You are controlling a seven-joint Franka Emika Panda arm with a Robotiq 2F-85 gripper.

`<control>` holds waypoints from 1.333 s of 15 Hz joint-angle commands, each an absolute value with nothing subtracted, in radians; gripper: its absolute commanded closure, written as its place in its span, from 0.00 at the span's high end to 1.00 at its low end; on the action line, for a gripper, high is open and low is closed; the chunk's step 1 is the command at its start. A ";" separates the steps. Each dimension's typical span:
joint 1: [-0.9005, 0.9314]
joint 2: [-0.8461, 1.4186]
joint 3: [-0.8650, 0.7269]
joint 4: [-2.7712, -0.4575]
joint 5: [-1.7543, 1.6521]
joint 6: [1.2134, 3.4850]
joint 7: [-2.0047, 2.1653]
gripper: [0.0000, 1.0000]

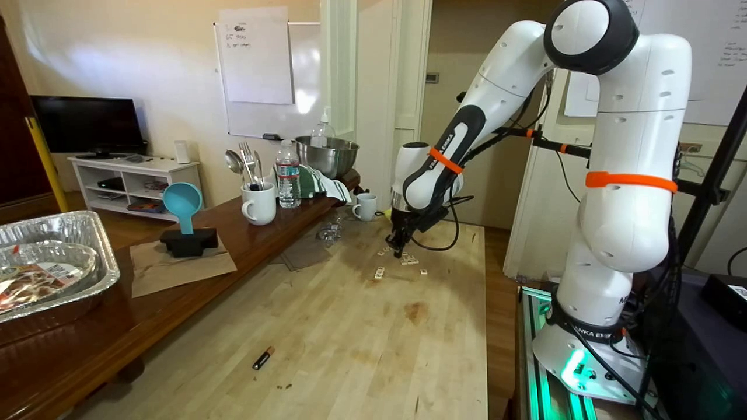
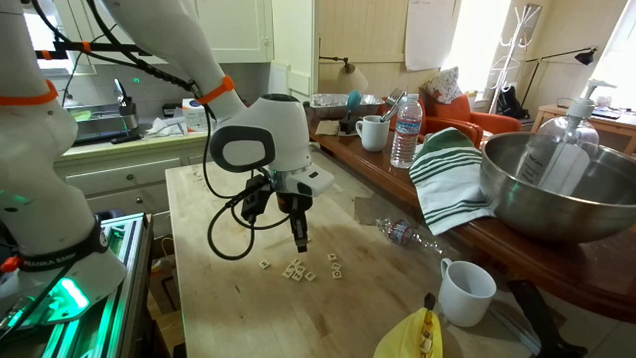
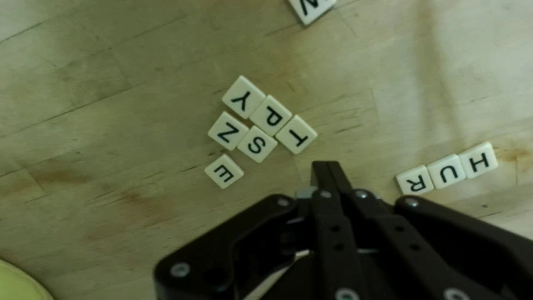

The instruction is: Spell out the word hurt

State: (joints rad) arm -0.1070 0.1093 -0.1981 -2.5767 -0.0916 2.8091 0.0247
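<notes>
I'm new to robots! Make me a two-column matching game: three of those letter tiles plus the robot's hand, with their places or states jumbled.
Things
1. T tile
2. R tile
3. E tile
4. hand

Where or how
A. beside the U tile
B. closed
C. beside the P tile
D. on its own, with a gap all around

Pairs: 1-C, 2-A, 3-D, 4-B

Your white arm [image 1: 639, 134] is wearing orange bands [image 1: 631, 181] and carrying black cables [image 2: 166, 77]; its base [image 1: 576, 366] is glowing green; your black fingers [image 3: 327, 180] are exposing silvery screws [image 3: 180, 269].
</notes>
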 commanded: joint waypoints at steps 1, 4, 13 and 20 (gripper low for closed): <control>-0.135 0.100 -0.189 -2.608 -0.118 2.847 -0.083 0.00; -0.144 0.110 -0.196 -2.611 -0.144 2.879 -0.134 0.00; -0.158 0.133 -0.200 -2.619 -0.202 2.913 -0.220 0.00; -0.158 0.152 -0.203 -2.619 -0.255 2.933 -0.240 0.00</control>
